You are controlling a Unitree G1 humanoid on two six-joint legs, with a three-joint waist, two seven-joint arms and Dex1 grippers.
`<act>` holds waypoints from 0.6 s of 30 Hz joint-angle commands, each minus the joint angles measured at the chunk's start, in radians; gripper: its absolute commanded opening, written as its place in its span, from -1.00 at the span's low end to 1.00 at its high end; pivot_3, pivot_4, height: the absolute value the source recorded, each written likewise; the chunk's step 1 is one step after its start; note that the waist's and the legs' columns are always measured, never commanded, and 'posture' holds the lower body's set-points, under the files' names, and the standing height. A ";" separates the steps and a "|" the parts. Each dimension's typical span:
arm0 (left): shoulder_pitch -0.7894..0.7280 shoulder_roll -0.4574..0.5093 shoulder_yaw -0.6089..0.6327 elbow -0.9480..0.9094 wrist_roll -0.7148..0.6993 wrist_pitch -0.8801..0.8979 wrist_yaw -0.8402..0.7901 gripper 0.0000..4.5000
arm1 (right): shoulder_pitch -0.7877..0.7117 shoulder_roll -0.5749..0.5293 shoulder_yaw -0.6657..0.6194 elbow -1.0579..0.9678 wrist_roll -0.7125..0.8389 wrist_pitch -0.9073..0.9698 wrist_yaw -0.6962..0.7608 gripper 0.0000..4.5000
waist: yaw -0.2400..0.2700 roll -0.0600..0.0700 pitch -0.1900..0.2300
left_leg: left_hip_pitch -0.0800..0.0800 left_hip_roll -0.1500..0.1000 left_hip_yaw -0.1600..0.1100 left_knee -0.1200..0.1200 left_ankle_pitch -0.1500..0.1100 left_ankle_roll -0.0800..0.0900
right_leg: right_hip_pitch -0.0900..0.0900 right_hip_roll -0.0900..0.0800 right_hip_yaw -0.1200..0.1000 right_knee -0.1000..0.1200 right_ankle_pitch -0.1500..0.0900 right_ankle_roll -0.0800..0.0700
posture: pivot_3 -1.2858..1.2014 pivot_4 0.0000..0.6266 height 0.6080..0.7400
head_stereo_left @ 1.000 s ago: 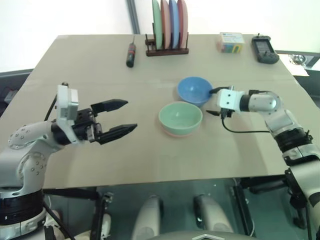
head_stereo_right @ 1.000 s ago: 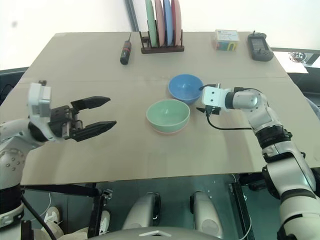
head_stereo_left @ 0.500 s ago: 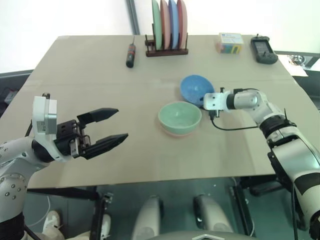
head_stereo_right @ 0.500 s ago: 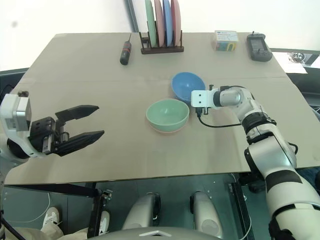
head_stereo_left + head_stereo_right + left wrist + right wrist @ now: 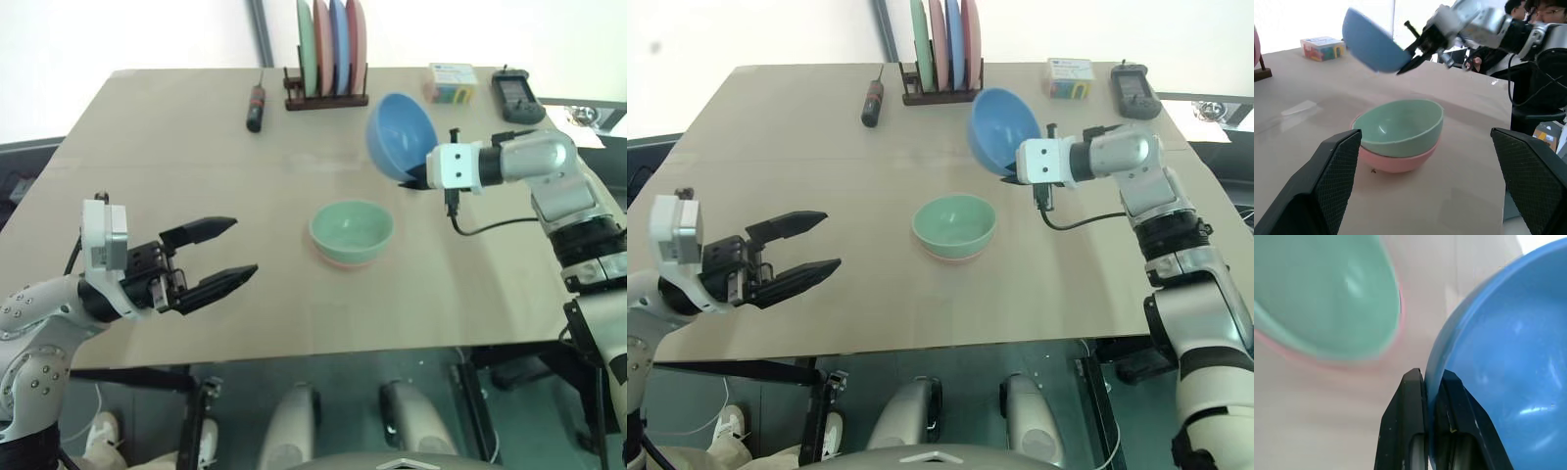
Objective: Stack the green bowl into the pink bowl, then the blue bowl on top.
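I've got the blue bowl [image 5: 400, 135] up off the table, pinched by its rim in my right gripper [image 5: 412, 177], fingers closed tight on either side of the wall, and the bowl hangs tilted with its mouth facing up and to my right. What matters now is where the stack lies from it: the green bowl [image 5: 352, 229] sits nested in the pink bowl [image 5: 1396, 160], whose rim peeks out underneath, and that pair is below the blue bowl, nearer to me and a little to my left. So I reckon the move is in toward me, leftward, then down, levelling the bowl on the way. My left gripper [image 5: 223, 258] hangs wide open and empty, well to the left of the stack; the right arm is plainly the nearer one.
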 commanded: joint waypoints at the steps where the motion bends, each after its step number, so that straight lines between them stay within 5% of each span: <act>1: -0.012 -0.004 -0.008 0.001 0.014 -0.032 0.006 1.00 | 0.052 -0.017 -0.015 -0.232 0.093 0.193 0.025 -1.00 | 0.000 0.000 0.000 | 0.000 0.000 0.000 0.000 0.000 0.000 | 0.000 0.000 0.000 0.000 0.000 0.000 | 0.03 -0.52 1.00; 6: -0.023 -0.002 -0.031 0.009 0.034 -0.027 0.041 1.00 | 0.133 0.029 0.028 -0.367 0.089 0.340 -0.029 -1.00 | 0.000 0.000 0.000 | 0.000 0.000 0.001 0.002 0.000 0.000 | 0.000 0.000 0.000 0.000 -0.002 -0.003 | 0.03 -0.52 1.00; 7: -0.028 0.000 -0.038 0.008 0.038 -0.026 0.048 1.00 | 0.143 0.036 0.040 -0.361 0.077 0.347 -0.040 -0.68 | 0.000 -0.001 0.000 | 0.000 0.000 0.001 0.002 0.000 0.000 | 0.000 0.000 0.000 0.000 -0.002 -0.003 | 0.03 -0.52 1.00; 15: -0.059 -0.034 -0.101 0.001 0.117 -0.078 0.118 1.00 | 0.211 0.020 -0.057 -0.483 0.157 0.507 -0.107 0.82 | 0.002 -0.001 0.000 | -0.001 0.000 0.001 0.002 0.000 0.000 | -0.001 0.000 0.000 0.000 -0.002 -0.003 | 0.03 -0.52 1.00; 18: -0.058 -0.068 -0.100 0.015 0.120 -0.118 0.099 1.00 | 0.263 -0.023 -0.148 -0.565 0.237 0.618 -0.131 1.00 | 0.007 -0.001 -0.001 | -0.001 0.000 0.001 0.001 0.000 0.000 | -0.001 0.000 0.000 -0.001 -0.002 -0.003 | 0.03 -0.52 1.00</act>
